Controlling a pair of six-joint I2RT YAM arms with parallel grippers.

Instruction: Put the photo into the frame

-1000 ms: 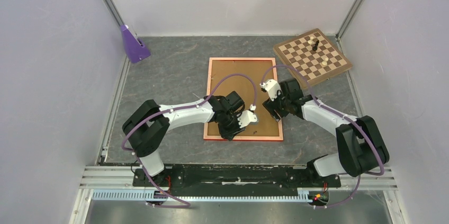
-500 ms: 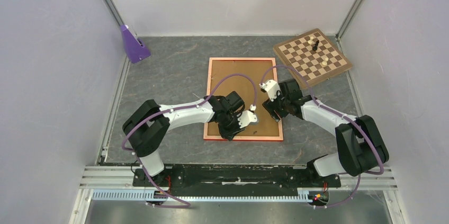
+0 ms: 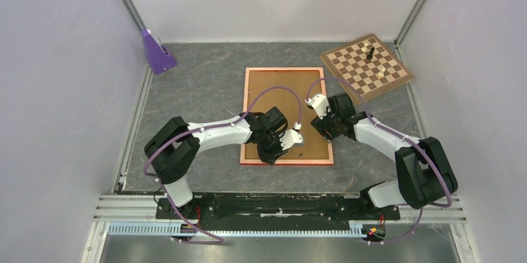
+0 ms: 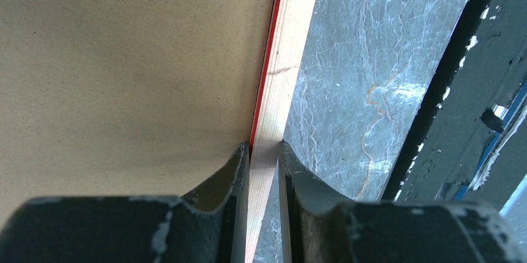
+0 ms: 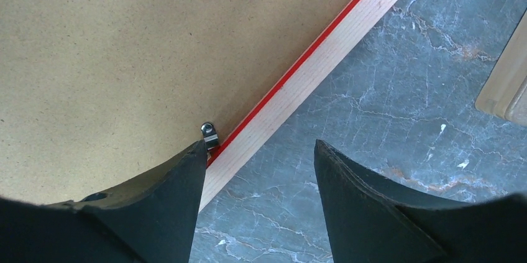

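The frame lies flat in the middle of the table, its back up, with the brown backing board filling it. The photo is hidden. My left gripper is at the frame's near edge. In the left wrist view it is shut on the pale wooden rail, one finger on the board side and one on the table side. My right gripper is open at the frame's right edge. In the right wrist view it has one finger over the board by a small metal clip and the other over the table.
A chessboard with a few pieces sits at the back right, its corner close to my right gripper. A purple wedge-shaped object stands in the back left corner. Walls close in both sides, and a metal rail runs along the near edge.
The left jaws have narrowed onto the frame's near rail. The frame's near end has slid slightly to the right. The right arm has barely moved.
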